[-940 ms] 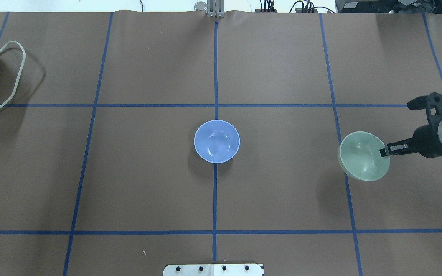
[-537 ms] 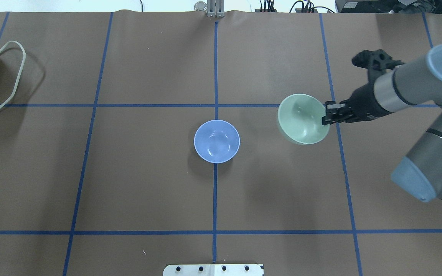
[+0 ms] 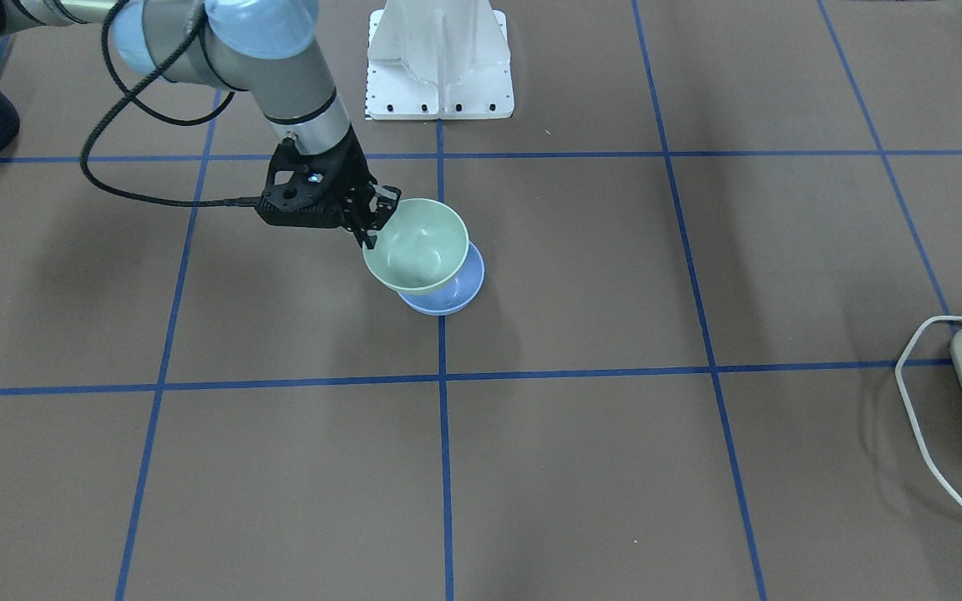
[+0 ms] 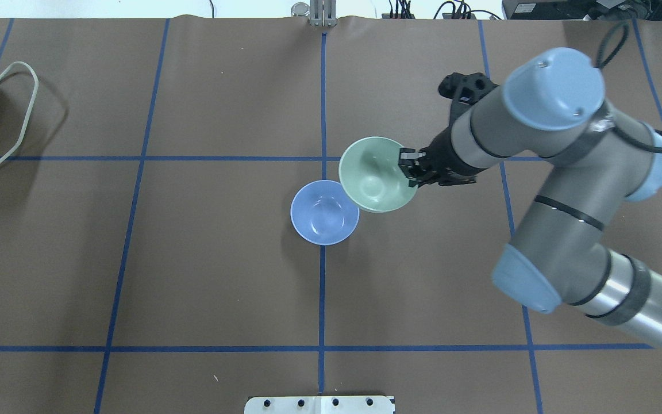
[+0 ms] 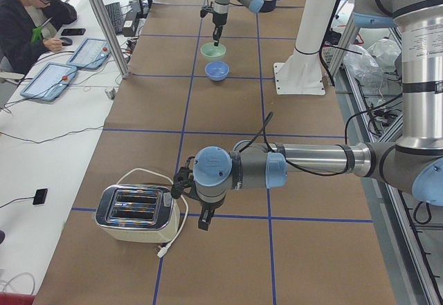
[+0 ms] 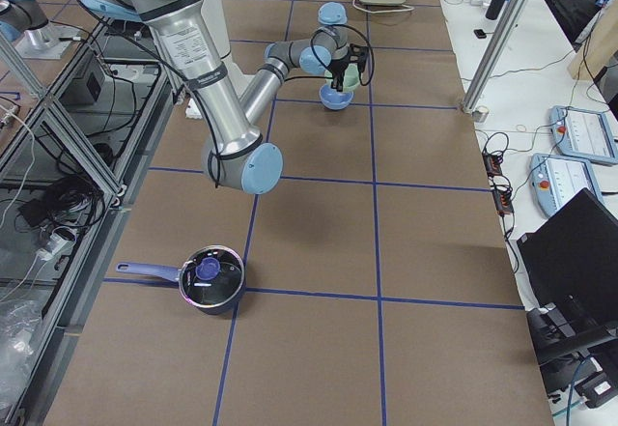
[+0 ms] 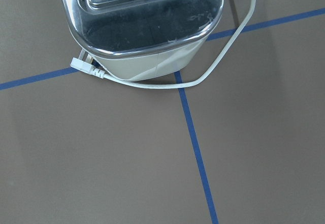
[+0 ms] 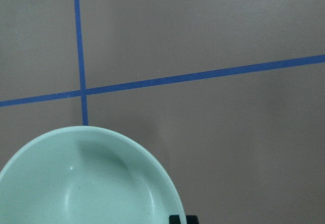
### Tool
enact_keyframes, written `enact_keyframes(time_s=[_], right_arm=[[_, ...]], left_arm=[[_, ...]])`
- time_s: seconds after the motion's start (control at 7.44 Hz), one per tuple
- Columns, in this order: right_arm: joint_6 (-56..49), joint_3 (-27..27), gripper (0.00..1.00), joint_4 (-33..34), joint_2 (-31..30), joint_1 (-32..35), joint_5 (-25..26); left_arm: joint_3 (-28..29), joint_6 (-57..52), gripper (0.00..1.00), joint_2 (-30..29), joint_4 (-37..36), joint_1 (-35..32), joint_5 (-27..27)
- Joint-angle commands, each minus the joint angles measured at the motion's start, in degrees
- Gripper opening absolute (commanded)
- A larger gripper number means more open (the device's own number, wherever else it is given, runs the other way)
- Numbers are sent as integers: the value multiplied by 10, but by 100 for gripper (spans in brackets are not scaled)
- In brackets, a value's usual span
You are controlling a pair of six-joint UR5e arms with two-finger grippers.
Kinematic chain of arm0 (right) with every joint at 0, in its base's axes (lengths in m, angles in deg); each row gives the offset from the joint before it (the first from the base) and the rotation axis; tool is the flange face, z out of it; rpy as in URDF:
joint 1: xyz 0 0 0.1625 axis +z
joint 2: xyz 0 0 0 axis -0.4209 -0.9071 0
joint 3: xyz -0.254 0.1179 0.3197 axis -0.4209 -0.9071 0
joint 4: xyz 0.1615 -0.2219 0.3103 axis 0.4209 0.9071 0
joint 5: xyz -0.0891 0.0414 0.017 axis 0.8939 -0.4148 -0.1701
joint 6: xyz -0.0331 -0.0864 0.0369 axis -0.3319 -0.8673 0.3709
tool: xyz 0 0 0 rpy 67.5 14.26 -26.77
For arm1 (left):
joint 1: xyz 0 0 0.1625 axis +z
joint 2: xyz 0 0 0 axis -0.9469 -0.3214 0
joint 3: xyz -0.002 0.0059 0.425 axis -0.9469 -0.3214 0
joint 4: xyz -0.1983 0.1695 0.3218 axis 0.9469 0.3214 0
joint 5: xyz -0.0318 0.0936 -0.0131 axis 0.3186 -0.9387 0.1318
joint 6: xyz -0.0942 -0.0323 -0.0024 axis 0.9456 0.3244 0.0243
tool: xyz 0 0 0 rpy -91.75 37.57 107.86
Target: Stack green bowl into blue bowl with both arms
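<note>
Overhead exterior view is showing a brown surface (image 4: 193,276) crossed by blue tape lines. The right tool (image 4: 407,168) is pinching the green bowl (image 4: 372,175) by its rim, partly over the blue bowl (image 4: 322,215), which is sitting mid-surface with open room around. The left tool (image 5: 204,220) is hanging beside the toaster (image 5: 135,211); I cannot tell its state.

I operate in a robotics lab: blue-taped grid table (image 4: 222,259) under my right gripper (image 4: 408,168), operator (image 5: 24,14) with tablets (image 5: 48,81) beyond it.

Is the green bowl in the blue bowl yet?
Out. The right gripper holds the green bowl by its rim, raised and off-centre; overhead, it overlaps only an edge of the blue bowl.
</note>
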Motion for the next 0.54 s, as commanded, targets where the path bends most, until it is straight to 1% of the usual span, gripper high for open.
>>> enact_keyframes(time_s=[0.0, 0.4], right_arm=[[10, -38, 0, -2, 15, -29, 37], [8, -58, 0, -3, 19, -47, 40]], left_arm=[[0, 0, 99, 0, 0, 0, 0], [0, 0, 99, 0, 0, 1, 0]])
